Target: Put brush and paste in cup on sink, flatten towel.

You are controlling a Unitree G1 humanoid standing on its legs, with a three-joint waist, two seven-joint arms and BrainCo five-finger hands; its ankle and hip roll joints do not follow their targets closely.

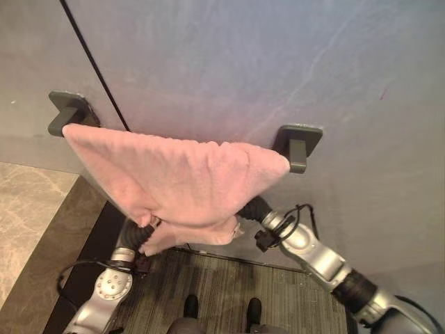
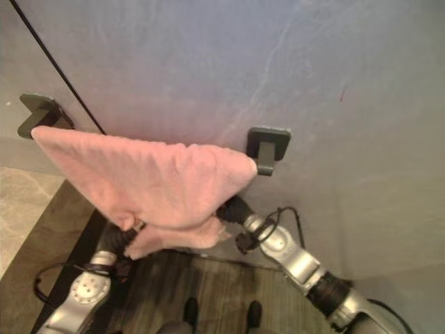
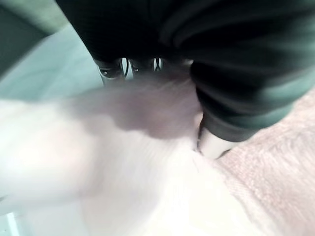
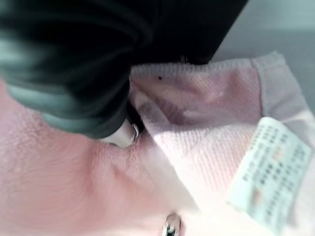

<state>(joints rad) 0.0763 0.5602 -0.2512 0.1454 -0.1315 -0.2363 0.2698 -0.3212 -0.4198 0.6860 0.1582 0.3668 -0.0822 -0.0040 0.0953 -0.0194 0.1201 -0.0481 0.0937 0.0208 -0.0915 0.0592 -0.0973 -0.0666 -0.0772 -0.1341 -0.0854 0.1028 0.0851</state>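
A pink towel (image 1: 181, 174) hangs on the wall between two dark grey brackets, one on the left (image 1: 69, 111) and one on the right (image 1: 299, 142). It spreads wide along the top, and its lower edge is bunched into folds. My left hand (image 3: 147, 29) reaches up under the lower left folds, thumb (image 3: 214, 142) pressed into the cloth. My right hand (image 4: 74, 73) is tucked behind the lower right edge, thumb (image 4: 120, 135) pinching a fold near the white label (image 4: 268, 167). From the head, the towel covers most of both hands' fingers but not the wrists.
The grey wall (image 1: 278, 62) stands close in front, with a thin dark line (image 1: 94, 66) running down it to the left bracket. Below lie a dark ribbed mat (image 1: 222, 285) and beige floor tiles (image 1: 28, 216) at the left.
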